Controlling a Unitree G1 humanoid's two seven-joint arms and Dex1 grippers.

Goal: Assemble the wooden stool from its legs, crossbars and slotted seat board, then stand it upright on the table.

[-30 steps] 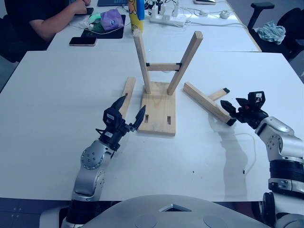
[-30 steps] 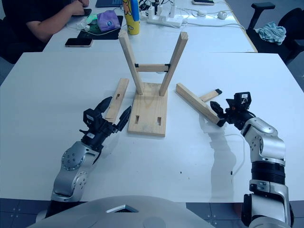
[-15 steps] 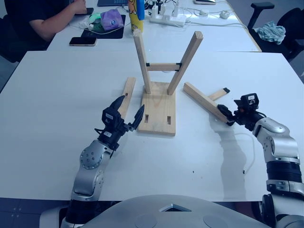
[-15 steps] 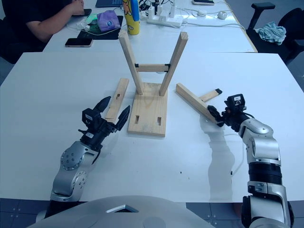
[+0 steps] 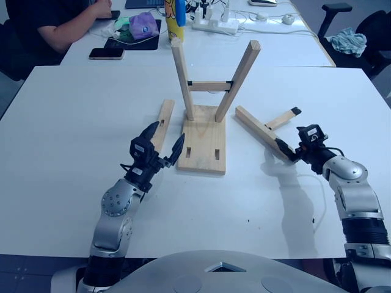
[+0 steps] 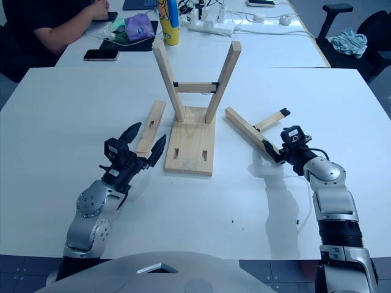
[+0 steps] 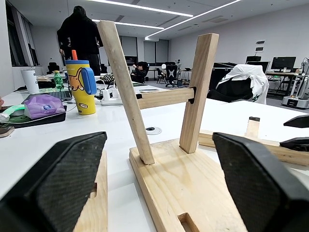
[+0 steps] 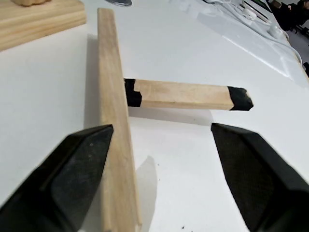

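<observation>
Head camera first: the seat board (image 5: 203, 146) lies flat mid-desk, slots facing up. Two legs stand in its far end, the left standing leg (image 5: 182, 79) and the right standing leg (image 5: 238, 79). They splay apart towards the top and are tied by a black-tipped crossbar (image 5: 209, 86). A loose leg (image 5: 165, 117) lies flat on the white desk (image 5: 73, 122), just beside the board's left edge. Right of the board lies an angled leg (image 5: 256, 127) with a short crossbar (image 5: 282, 119) branching off it. The left hand (image 5: 166, 137) hovers at the board's near left corner, fingers spread, gripping nothing. The right hand (image 5: 287, 151) sits at the near end of the angled leg. On the far desk are a phone (image 5: 107, 53), a yellow cup (image 5: 176, 18) and a power strip (image 5: 215, 24).

Over to the left wrist: both dark pads (image 7: 53, 188) are wide apart, framing the board and its two standing legs. The loose leg runs just beside one pad, but they do not touch. The yellow cup stands well behind.

Right wrist now: the fingers (image 8: 72, 179) are spread wide. The angled leg passes between them, close against one finger, while the other finger is well clear. The short crossbar juts sideways from the leg across the desk, black at both ends. A corner of the seat board peeks in beyond.
</observation>
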